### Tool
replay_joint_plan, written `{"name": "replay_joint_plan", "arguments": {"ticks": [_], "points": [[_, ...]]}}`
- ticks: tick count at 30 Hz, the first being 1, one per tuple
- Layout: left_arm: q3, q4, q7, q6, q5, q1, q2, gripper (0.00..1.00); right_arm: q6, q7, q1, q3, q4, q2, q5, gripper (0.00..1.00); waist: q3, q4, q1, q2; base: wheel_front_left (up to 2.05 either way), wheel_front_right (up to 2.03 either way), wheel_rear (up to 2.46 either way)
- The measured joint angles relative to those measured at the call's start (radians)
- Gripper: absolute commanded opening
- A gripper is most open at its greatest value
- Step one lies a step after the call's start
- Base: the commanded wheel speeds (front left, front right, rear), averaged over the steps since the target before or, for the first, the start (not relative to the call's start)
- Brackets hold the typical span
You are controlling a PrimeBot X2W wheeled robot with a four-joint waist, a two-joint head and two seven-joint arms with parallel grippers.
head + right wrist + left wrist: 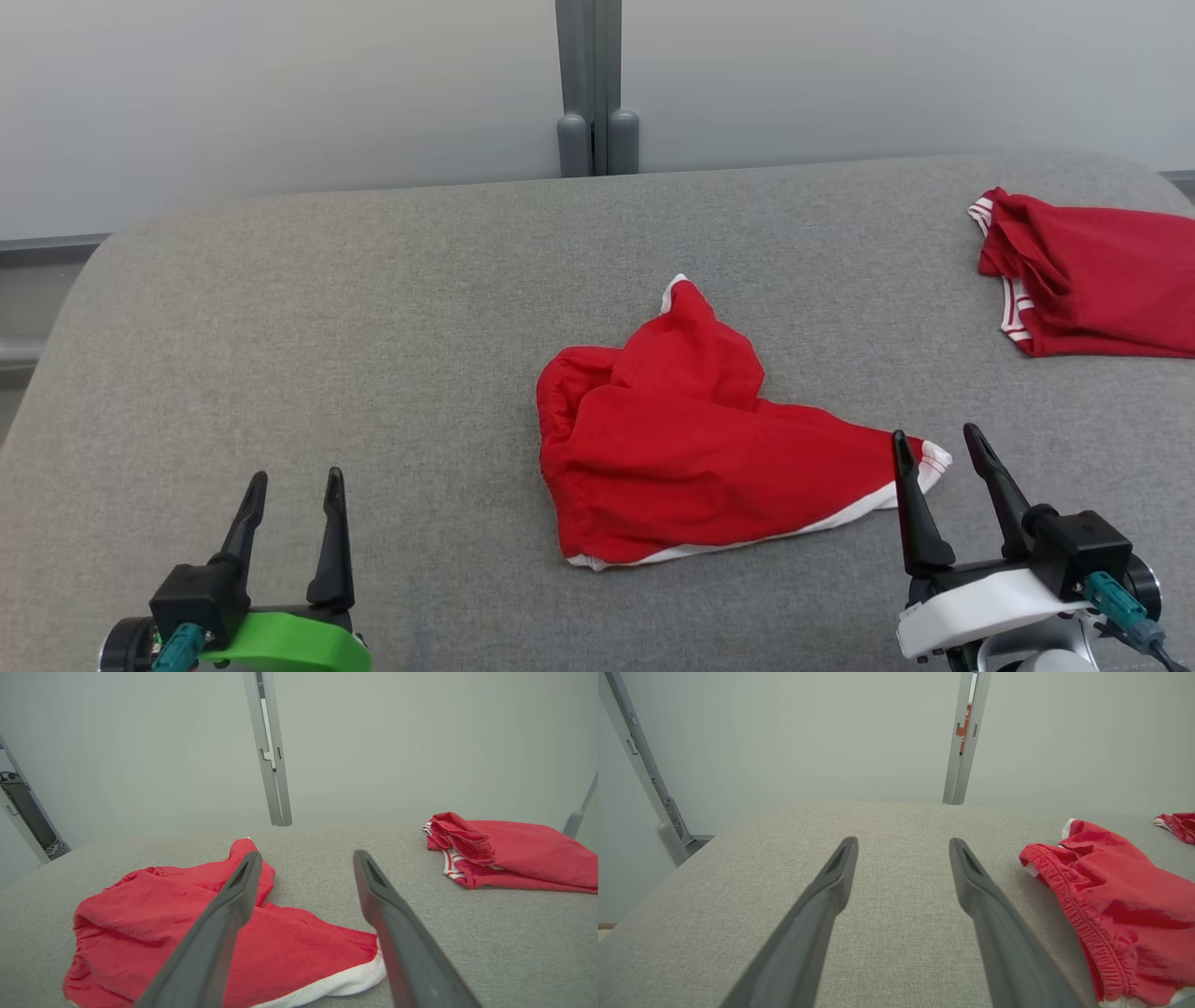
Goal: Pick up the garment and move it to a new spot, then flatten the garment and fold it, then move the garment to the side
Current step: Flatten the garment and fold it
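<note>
Both end effectors hover empty with fingers spread: the left end effector (296, 474) well apart from the crumpled red garment (672, 448) lying mid-way across the grey table (327, 308), the right end effector (934, 431) by its white-trimmed corner; a second red garment (1092, 280) lies far right

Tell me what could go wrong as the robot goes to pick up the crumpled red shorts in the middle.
The red shorts lie bunched in overlapping layers; the open right gripper, near their white-trimmed corner, might pinch one layer only and lift them twisted.
A second red garment lies at the far right; setting the shorts down near it could tangle the two.
The open left gripper is over bare grey surface, apart from the shorts: a one-sided lift seems likely.
</note>
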Motion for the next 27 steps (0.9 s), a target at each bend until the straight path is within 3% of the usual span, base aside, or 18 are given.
{"name": "replay_joint_plan", "arguments": {"ticks": [5, 21, 27], "points": [[-0.069, 0.023, 0.0, 0.0, -0.01, -0.007, 0.009, 1.0, 0.0, 0.0, -0.034, -0.007, 0.032, -0.008, -0.009, 1.0, 0.023, -0.001, 0.0, 0.0, 0.0, 0.0, 0.0], [-0.501, 0.158, 0.0, 0.0, -0.071, -0.096, 0.046, 1.0, 0.0, 0.0, -0.223, -0.065, 0.263, -0.044, -0.037, 1.0, 0.133, -0.008, 0.0001, 0.0, 0.0, 0.0, 0.0], [-0.597, 0.219, 0.0, 0.0, -0.108, -0.153, 0.06, 1.0, 0.0, 0.0, -0.289, -0.094, 0.379, -0.05, -0.046, 1.0, 0.173, -0.016, 0.0001, 0.0, 0.0, 0.0, 0.0]]}}
